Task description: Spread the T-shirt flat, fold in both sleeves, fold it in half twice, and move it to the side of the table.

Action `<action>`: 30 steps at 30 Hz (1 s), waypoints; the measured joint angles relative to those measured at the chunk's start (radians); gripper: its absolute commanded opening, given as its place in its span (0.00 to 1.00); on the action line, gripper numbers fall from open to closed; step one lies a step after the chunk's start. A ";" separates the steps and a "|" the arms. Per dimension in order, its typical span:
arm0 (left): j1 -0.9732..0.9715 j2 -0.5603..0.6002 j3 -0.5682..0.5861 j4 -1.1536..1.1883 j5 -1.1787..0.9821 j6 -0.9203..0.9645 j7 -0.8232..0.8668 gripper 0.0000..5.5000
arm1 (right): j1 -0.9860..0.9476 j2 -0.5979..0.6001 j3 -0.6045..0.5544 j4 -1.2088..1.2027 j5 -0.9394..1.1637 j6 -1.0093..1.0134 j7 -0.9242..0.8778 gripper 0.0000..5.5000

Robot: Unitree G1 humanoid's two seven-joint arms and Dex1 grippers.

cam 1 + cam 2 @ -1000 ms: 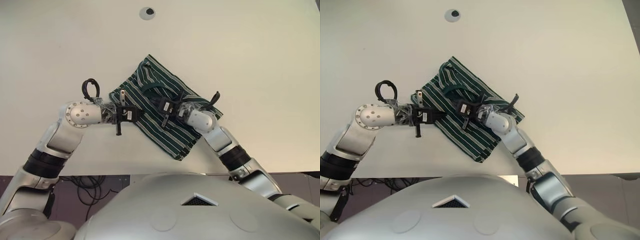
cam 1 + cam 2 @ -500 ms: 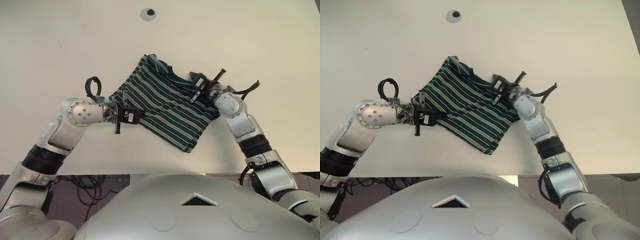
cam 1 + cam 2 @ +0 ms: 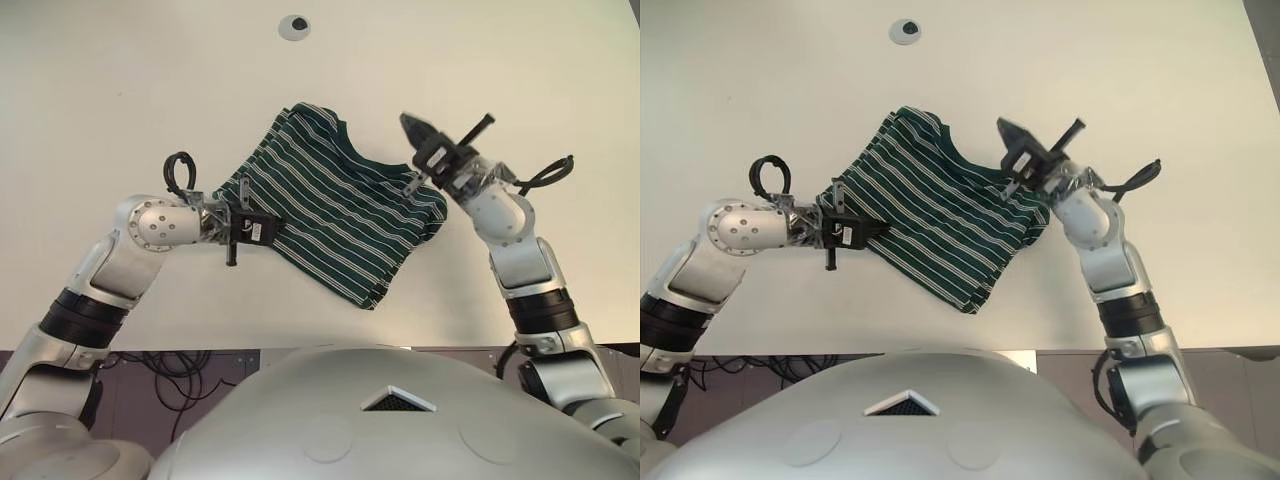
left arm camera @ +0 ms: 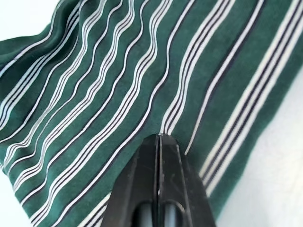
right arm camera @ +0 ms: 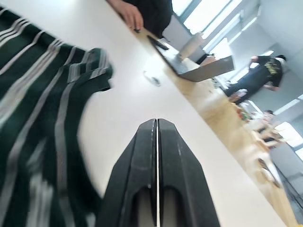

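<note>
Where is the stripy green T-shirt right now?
The T-shirt lies mid table in the eye views, left hand on its left edge, right hand by its right side.

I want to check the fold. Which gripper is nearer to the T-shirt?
Left. The left gripper touches the T-shirt at its left edge; the right gripper points over bare table beside its right edge.

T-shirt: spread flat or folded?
Folded, not flat. The T-shirt lies as a compact diamond, with the neckline along the far right edge and stacked, layered edges showing at the near corner.
</note>
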 measured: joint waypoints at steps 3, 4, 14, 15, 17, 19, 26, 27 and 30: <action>-0.004 0.000 0.002 0.006 0.000 -0.001 0.000 0.00 | 0.062 -0.041 0.050 0.007 -0.036 0.003 0.078 0.01; -0.005 0.000 0.002 0.008 0.000 -0.002 0.000 0.00 | 0.067 -0.045 0.055 0.010 -0.048 0.004 0.085 0.01; -0.283 -0.076 -0.083 0.271 0.163 -0.075 0.037 0.00 | 0.207 -0.238 0.094 -0.295 -0.139 0.125 0.231 0.01; -0.336 -0.112 -0.104 0.335 0.204 -0.087 0.060 0.00 | 0.264 -0.236 0.120 -0.368 -0.082 0.154 0.274 0.01; -0.400 -0.171 -0.132 0.417 0.247 -0.100 0.087 0.00 | 0.342 -0.228 0.167 -0.450 -0.015 0.190 0.318 0.01; -0.436 -0.217 -0.147 0.467 0.263 -0.113 0.105 0.00 | 0.365 -0.222 0.171 -0.477 0.022 0.227 0.328 0.01; -0.414 -0.225 -0.112 0.484 0.234 -0.156 0.125 0.00 | 0.389 -0.187 0.029 -0.469 0.088 0.292 0.240 0.06; -0.392 -0.212 -0.096 0.466 0.218 -0.157 0.123 0.03 | 0.401 -0.186 -0.008 -0.477 0.109 0.301 0.234 0.09; -0.293 -0.153 -0.025 0.378 0.130 -0.176 0.107 0.11 | 0.454 -0.188 -0.116 -0.554 0.218 0.321 0.235 0.19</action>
